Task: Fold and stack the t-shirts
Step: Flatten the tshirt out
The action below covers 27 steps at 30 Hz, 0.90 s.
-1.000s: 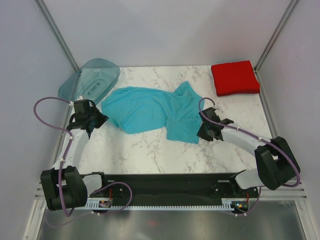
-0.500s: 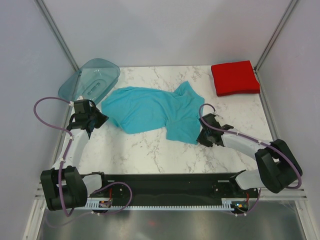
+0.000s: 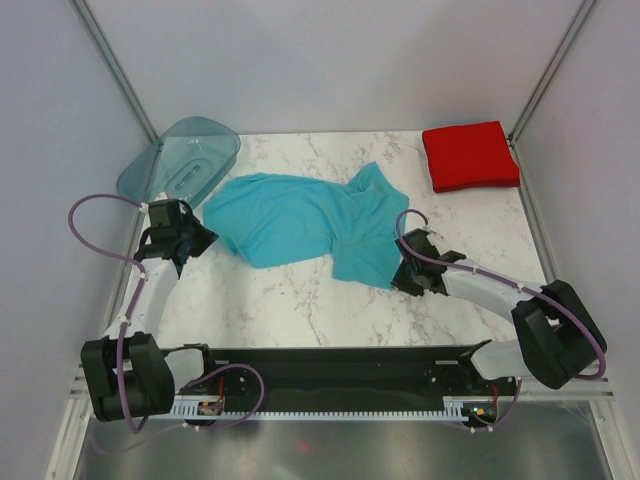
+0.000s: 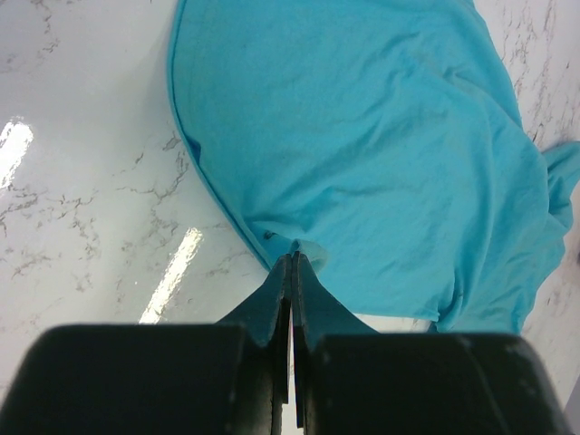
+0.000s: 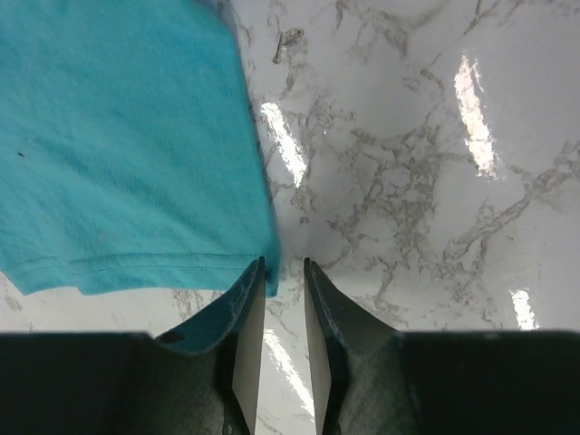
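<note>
left fingers (image 4: pixel 272 304) are pressed together, pinching the hem edge of the turquoise cloth t-shirt (image 4: pixel 362 136) where it bunches at the tips. no change here vs 1 s ago: same spot at the shirt's left end, same pinch as far as the top view shows.

right fingers (image 5: pixel 240 308) stand a narrow gap apart, low over the white marble tabletop (image 5: pixel 408 181). the left tip is right at the shirt's near-right hem corner. whether any cloth sits in the gap, can't tell. since 1 s ago the right arm has slid a little toward its base along the shirt's right edge. it was beside the edge further up and now sits at the bottom corner.

turquoise shirt lies spread but rumpled across the middle of the tabletop between the two arms. its outline is approx. as before.

bright red t-shirt folded into a square (image 3: pixel 470 155) lies at the far right corner, well apart from the turquoise one, unmoved. translucent teal plastic tray (image 3: pixel 185 160) is at the far left corner, tilted against the wall, just beyond the shirt's left end, also unmoved.
</note>
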Each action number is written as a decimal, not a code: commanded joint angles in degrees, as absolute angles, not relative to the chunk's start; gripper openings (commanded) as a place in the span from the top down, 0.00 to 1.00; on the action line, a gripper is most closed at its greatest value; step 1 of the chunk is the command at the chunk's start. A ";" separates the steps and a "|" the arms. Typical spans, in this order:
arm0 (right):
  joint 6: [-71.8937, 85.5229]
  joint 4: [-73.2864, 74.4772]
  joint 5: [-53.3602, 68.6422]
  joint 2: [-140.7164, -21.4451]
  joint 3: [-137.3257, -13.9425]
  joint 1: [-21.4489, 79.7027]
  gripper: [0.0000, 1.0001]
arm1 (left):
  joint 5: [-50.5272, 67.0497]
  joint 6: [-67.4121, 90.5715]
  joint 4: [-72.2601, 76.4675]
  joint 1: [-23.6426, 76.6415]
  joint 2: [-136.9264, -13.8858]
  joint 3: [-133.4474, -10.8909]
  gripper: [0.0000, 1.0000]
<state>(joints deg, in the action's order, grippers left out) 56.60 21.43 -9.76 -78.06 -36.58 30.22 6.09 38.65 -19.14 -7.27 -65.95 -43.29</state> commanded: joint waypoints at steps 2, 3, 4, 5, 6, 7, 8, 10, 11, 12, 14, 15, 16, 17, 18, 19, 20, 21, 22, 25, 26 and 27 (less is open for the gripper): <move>58.10 20.65 -10.10 -78.84 -37.09 31.55 0.70 | 5.45 39.38 -16.88 -6.86 -65.04 -42.98 0.98; 58.01 20.65 -10.28 -79.19 -36.65 31.55 0.73 | 5.28 39.37 -16.88 -6.86 -64.95 -42.98 0.98; 57.92 20.92 -10.63 -79.19 -36.56 31.55 0.74 | 5.27 39.37 -16.88 -6.86 -64.95 -43.07 0.98; 57.75 21.00 -11.50 -79.19 -36.39 31.55 0.76 | 5.27 39.20 -16.88 -6.86 -64.86 -43.07 0.98; 57.57 21.01 -11.86 -79.19 -36.30 31.55 0.77 | 5.01 39.11 -16.96 -6.86 -64.86 -43.07 0.98; 57.31 21.18 -12.39 -79.28 -36.12 31.55 0.80 | 5.01 39.11 -16.88 -6.86 -64.69 -43.07 0.98; 57.22 21.27 -12.74 -79.36 -36.12 31.55 0.80 | 5.01 39.11 -16.88 -6.94 -64.60 -43.15 0.98; 57.04 21.36 -13.62 -79.72 -35.95 31.55 0.82 | 5.10 39.11 -16.96 -6.86 -64.60 -43.07 0.98; 57.13 21.36 -13.88 -79.80 -35.86 31.55 0.86 | 5.01 39.11 -16.88 -6.86 -64.69 -43.15 0.98; 56.78 21.18 -14.76 -79.80 -35.86 31.55 0.89 | 5.10 39.11 -16.88 -6.86 -64.60 -43.15 0.98; 55.73 20.66 -16.08 -79.98 -35.77 31.55 1.00 | 5.18 39.11 -16.88 -6.77 -64.34 -43.24 0.98; 54.59 20.31 -17.39 -79.81 -36.38 31.55 1.00 | 5.10 39.11 -16.88 -6.77 -64.16 -43.50 0.98; 53.62 19.69 -18.19 -79.46 -36.82 31.47 1.00 | 5.01 39.11 -16.96 -6.68 -63.90 -43.85 0.98; 52.74 19.77 -18.72 -78.76 -37.52 31.20 1.00 | 5.01 38.42 -16.96 -6.77 -63.46 -44.47 0.98; 50.21 19.78 -18.55 -76.57 -39.62 30.77 1.00 | 4.66 37.97 -17.05 -6.77 -62.41 -46.04 0.98; 49.05 20.04 -18.54 -74.99 -41.03 29.80 1.00 | 4.48 37.79 -16.96 -6.77 -61.71 -47.10 0.98; 47.65 20.39 -18.89 -73.32 -42.79 29.27 1.00 | 3.96 37.36 -17.05 -6.77 -60.83 -49.63 0.98; 46.51 20.83 -19.51 -70.43 -44.89 29.01 1.00 | 3.69 37.27 -17.05 -6.77 -58.73 -51.05 0.98; 44.58 23.09 -21.86 -69.36 -50.13 28.57 1.00 | 3.26 37.35 -17.05 -6.77 -57.84 -52.54 0.98; 40.45 26.09 -23.73 -67.50 -61.32 27.69 1.00 | 2.90 37.97 -17.05 -6.77 -55.38 -59.57 0.98; 39.73 26.63 -23.82 -67.41 -63.96 27.42 1.00 | 3.25 38.14 -17.22 -6.77 -55.02 -61.42 0.98; 38.86 27.15 -23.99 -67.15 -69.12 27.42 1.00 | 4.30 38.58 -17.23 -6.77 -54.67 -65.09 0.98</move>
<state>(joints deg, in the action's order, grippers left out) 44.66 25.96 -19.79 -70.48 -57.76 27.88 4.49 38.59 -20.27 -6.96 -58.00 -55.68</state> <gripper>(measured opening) 0.007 0.027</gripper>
